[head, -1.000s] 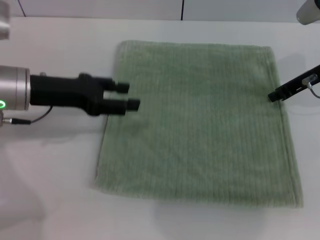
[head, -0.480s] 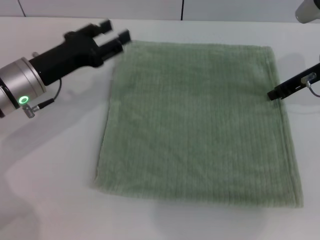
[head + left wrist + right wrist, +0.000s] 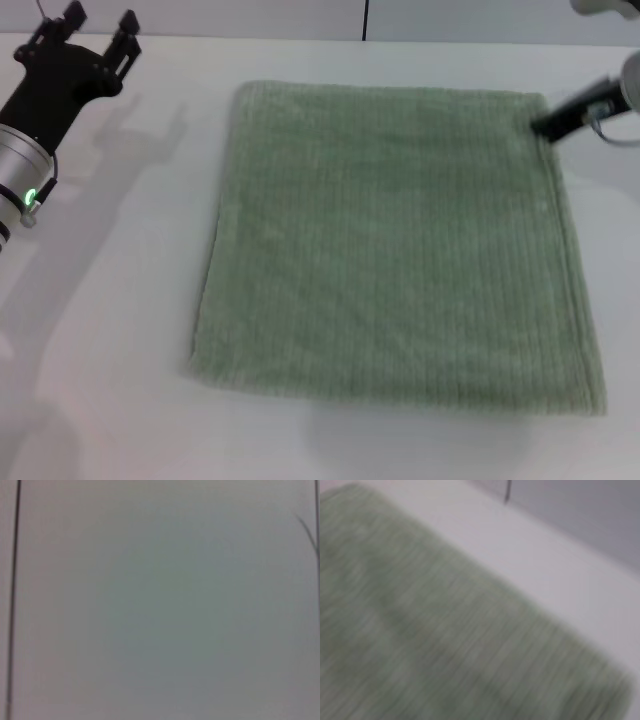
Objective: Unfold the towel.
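Note:
The pale sage-green towel (image 3: 400, 240) lies spread flat on the white table, roughly square, with fine ribbed stripes. It also fills most of the right wrist view (image 3: 430, 630). My left gripper (image 3: 97, 22) is open and empty at the far left, well clear of the towel, pointing away from me. My right gripper (image 3: 548, 122) is at the towel's far right corner, its dark length and part of the silver wrist in view.
The white table (image 3: 110, 330) has bare room to the left of and in front of the towel. A wall with a dark vertical seam (image 3: 365, 18) runs along the table's far edge. The left wrist view shows only a plain grey surface (image 3: 160, 600).
My left gripper has swung from the towel's left edge back to the far left corner of the table. My right gripper has moved along the towel's right edge to its far corner.

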